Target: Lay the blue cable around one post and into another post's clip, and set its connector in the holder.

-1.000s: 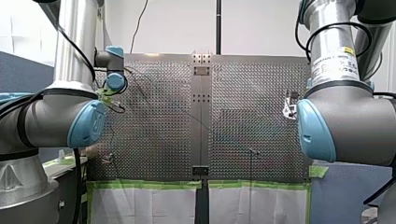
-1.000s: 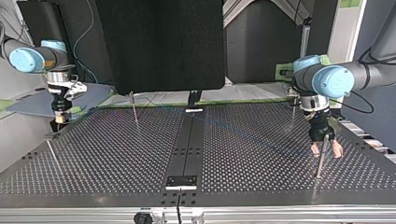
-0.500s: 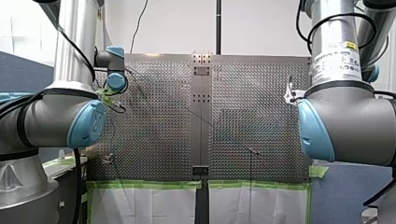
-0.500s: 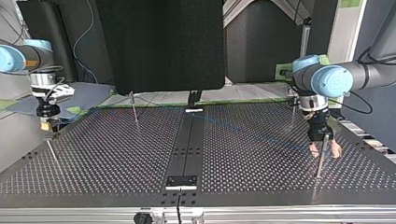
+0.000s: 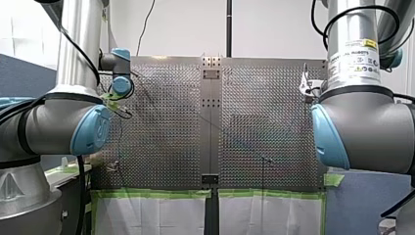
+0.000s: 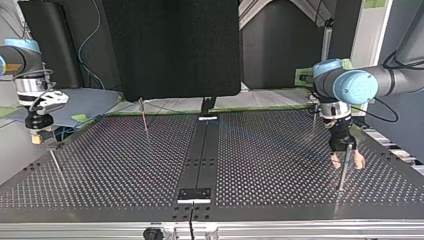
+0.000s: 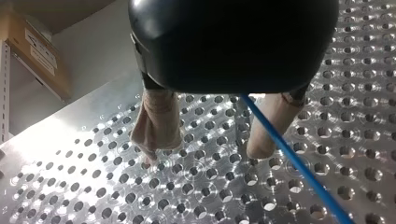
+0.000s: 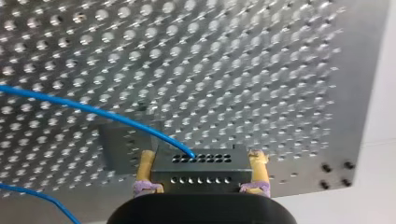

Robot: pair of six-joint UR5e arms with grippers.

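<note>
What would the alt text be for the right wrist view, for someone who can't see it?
The right gripper grips a dark connector with rows of small holes between its yellow-padded fingers. A blue cable leaves the connector and curves away over the perforated metal table.

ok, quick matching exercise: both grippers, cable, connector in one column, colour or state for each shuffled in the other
Column one
1. left gripper
2. right gripper
3. cable
4. connector

Column two
A. blue
B. grey, with rows of holes
C. jaws open
D. jaws shut on the connector

Pairs: 1-C, 2-D, 3-A, 4-B
</note>
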